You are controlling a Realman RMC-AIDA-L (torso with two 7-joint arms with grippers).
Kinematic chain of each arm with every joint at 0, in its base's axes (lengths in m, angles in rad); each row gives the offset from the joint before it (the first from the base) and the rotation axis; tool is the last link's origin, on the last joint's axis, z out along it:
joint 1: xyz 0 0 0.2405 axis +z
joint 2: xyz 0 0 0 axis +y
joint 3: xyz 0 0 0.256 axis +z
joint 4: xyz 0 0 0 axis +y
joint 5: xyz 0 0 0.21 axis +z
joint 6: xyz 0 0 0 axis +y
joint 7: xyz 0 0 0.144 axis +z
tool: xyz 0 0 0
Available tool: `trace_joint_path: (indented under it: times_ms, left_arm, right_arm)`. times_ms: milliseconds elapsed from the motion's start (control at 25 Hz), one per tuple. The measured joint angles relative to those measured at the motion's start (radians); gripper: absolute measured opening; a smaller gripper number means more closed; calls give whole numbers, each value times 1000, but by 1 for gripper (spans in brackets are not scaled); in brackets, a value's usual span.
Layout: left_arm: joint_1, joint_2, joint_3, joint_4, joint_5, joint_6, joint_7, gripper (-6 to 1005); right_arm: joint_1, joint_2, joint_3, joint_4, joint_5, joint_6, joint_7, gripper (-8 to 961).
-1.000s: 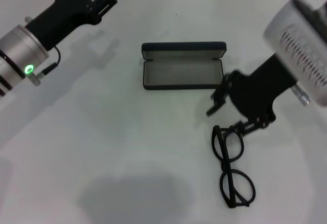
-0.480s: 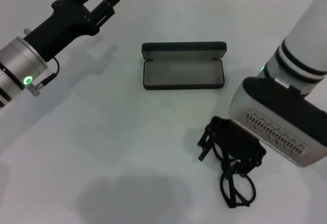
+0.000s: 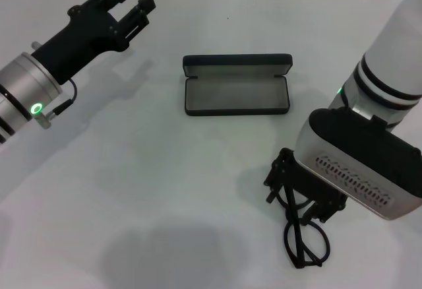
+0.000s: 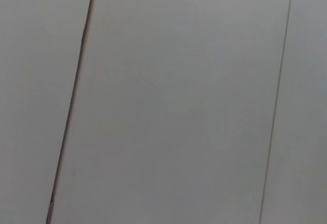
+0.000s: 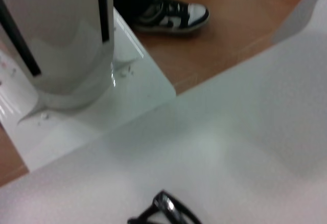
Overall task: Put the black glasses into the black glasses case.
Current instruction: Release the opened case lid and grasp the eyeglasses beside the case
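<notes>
From the head camera you see the right claw (image 3: 298,196) down low at the near right of the white surface (image 3: 165,190), right over the black glasses (image 3: 304,241). Its dark fingers sit at the far lens of the frame, with the tips in view, parted on either side of it. The near lens and the folded temple arms lie bare on the surface, just this side of the claw. The black glasses case (image 3: 236,84) lies open near the middle of the surface, farther back, well apart from the glasses, its grey lining facing up and its lid standing along the far edge. Your left claw (image 3: 130,2) hangs over the far left corner, fingers parted with a clear gap, gripping nothing.

The left wrist camera gives you only a pale grey wall (image 4: 179,101) with thin seams running through it.

The right wrist camera shows you a corner of the glasses' frame (image 5: 168,211) on the white surface, and beyond the surface's edge a brown floor (image 5: 240,14), a white pedestal base (image 5: 92,111) and a black-and-white shoe (image 5: 171,15).
</notes>
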Motion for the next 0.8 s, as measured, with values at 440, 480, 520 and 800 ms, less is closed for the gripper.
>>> trace_joint_path:
  times_ms: [440,480,520,800]
  left_arm:
    - [5,2,0,0,11,-4,-8,550]
    - [5,1,0,0,11,-4,-8,550]
    - [5,2,0,0,11,-4,-8,550]
    - [0,3,0,-5,11,-5,-8,550]
  right_arm:
    - [39,1,-75,-18,-56,-23,2,518]
    - [40,1,-84,-17,-59,-19,2,513]
    - [43,1,-96,-14,-62,-9,1,508]
    - [47,1,-135,-1,-56,48,-4,472]
